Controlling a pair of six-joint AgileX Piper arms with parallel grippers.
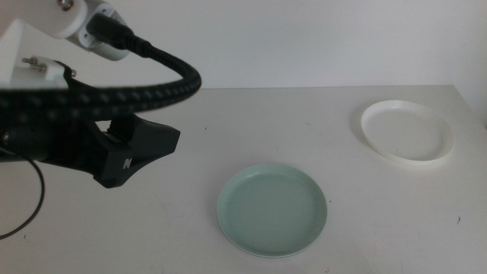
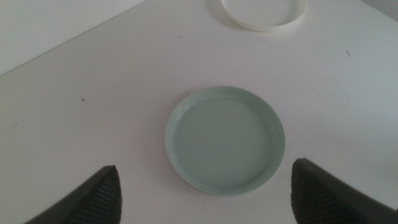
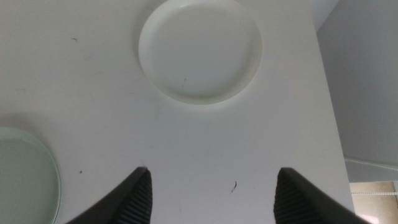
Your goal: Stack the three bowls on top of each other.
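Stacking has not begun: the mint green bowl (image 1: 272,211) sits low-middle, the white bowl (image 1: 408,130) upper right, the left gripper's jaws spread wide, the right's half open, both holding nothing, grey bowl unseen.

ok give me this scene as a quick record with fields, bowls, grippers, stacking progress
mint green bowl: lying flat on the table, near the front centre, nothing in it
white bowl: flat on the table, far right, apart from the mint one, nothing in it
grey bowl: not visible in any view
left gripper: open, holding nothing, above the table, pointed at the mint green bowl
right gripper: half open, holding nothing, above the table near the white bowl
stacking: not begun; the two visible bowls lie separate
table: white
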